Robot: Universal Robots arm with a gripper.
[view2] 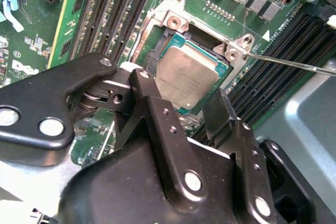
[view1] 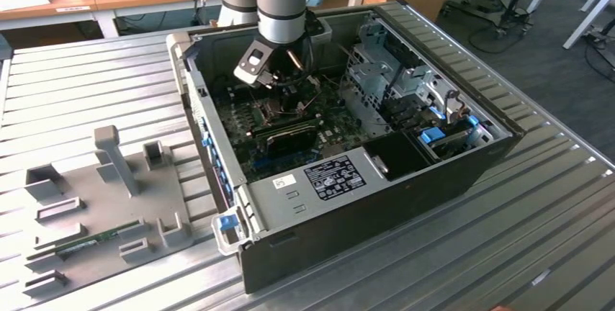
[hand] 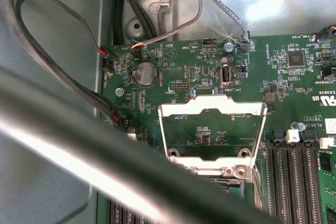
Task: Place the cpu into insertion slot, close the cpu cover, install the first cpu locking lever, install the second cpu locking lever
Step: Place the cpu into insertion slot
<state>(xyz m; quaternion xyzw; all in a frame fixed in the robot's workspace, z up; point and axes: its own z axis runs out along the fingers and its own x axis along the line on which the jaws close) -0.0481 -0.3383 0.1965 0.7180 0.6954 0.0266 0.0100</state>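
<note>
While the arm reaches down into the open computer case on the slatted worktop, the hand hangs just above the insertion slot, its fingers apart and gripping nothing. The cpu lies flat in the slot. In the first wrist view the cpu cover stands swung up, off the slot
</note>
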